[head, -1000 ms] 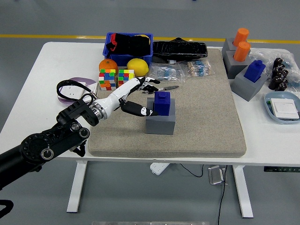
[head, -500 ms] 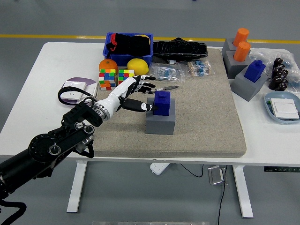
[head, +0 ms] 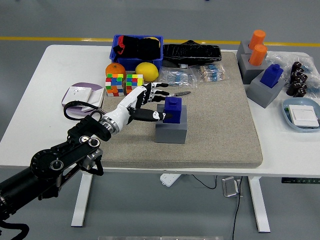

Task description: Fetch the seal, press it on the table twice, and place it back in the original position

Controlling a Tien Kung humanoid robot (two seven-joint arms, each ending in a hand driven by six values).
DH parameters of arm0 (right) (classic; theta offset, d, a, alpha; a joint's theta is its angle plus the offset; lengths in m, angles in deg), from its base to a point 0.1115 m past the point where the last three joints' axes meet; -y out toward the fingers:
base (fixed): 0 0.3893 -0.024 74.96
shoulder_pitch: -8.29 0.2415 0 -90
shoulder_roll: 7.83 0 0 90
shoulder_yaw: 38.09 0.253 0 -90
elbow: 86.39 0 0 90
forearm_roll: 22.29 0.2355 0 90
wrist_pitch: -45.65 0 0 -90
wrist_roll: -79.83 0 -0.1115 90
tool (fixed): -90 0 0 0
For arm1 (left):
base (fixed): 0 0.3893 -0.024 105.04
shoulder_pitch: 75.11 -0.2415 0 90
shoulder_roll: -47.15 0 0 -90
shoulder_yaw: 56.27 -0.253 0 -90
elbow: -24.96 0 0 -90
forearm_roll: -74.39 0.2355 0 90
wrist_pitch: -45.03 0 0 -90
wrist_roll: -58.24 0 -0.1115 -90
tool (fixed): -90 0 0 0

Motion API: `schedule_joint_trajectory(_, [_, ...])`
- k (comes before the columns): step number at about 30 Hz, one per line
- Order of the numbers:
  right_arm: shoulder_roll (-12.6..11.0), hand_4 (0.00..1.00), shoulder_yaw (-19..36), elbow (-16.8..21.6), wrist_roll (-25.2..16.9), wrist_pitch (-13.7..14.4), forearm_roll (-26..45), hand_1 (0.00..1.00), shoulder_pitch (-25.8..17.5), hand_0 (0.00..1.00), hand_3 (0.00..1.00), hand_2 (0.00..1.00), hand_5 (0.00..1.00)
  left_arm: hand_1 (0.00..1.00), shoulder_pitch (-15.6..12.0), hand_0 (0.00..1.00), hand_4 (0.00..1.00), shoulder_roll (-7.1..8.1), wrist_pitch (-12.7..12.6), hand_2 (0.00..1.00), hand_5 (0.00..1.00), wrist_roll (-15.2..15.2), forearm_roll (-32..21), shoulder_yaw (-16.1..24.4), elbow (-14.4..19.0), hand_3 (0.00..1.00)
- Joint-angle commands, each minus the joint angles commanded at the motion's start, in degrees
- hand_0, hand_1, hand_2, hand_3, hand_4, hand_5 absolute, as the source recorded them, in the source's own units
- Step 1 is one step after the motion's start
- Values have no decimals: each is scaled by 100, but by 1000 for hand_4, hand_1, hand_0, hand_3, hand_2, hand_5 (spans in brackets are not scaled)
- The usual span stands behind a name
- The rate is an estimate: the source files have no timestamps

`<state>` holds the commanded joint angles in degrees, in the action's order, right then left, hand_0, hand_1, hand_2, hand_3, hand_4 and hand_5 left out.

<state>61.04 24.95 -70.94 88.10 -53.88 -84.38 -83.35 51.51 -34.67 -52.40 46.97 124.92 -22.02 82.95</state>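
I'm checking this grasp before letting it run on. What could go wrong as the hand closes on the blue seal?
The left hand is open beside the blue seal, only its thumb near the seal's side, so a one-sided push might tip it or shift its grey holder. The fingers reach toward the scissors behind and could snag them.

A lab or workshop floor is suggested by the grey floor (head: pixel 30 20) marked with a yellow line (head: pixel 50 38), the white height-adjustable table (head: pixel 60 65) and a blue parts bin (head: pixel 118 41)
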Motion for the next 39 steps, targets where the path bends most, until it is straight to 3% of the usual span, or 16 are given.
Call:
schedule_joint_trajectory(24, [24, 763, 29, -7, -2, -10, -5, 768, -23, 838, 715, 759, 375, 706, 3, 819, 929, -232, -300, 660, 2, -220, 6, -151, -126, 810])
schedule_joint_trajectory(39, [34, 766, 16, -2, -5, -21, 4, 768, -17, 838, 715, 758, 378, 663, 60, 812, 779, -328, -461, 601, 2, -256, 90, -227, -289, 769])
